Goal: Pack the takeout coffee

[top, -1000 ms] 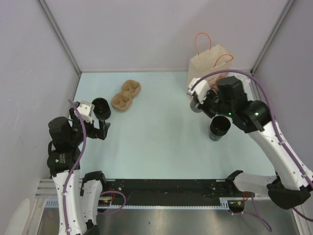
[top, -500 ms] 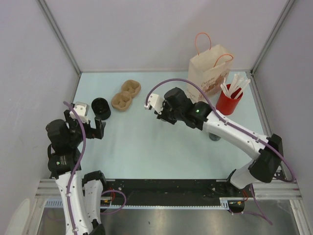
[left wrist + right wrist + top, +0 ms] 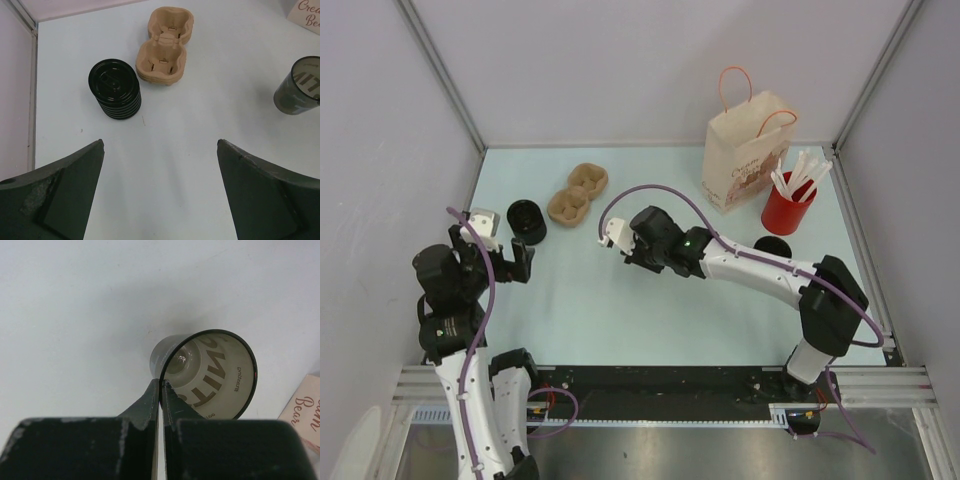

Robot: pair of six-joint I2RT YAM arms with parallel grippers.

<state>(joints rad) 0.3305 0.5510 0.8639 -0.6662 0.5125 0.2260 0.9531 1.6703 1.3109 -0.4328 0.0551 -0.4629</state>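
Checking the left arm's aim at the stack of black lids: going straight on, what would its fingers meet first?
Probably bare table: the stack of black lids sits left of the open left fingers' line. Beyond lies the cardboard carrier. Depth unclear.

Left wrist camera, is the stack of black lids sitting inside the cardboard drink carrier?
No, the stack of black lids stands on the table beside the cardboard carrier, to its left, not in one of its wells.
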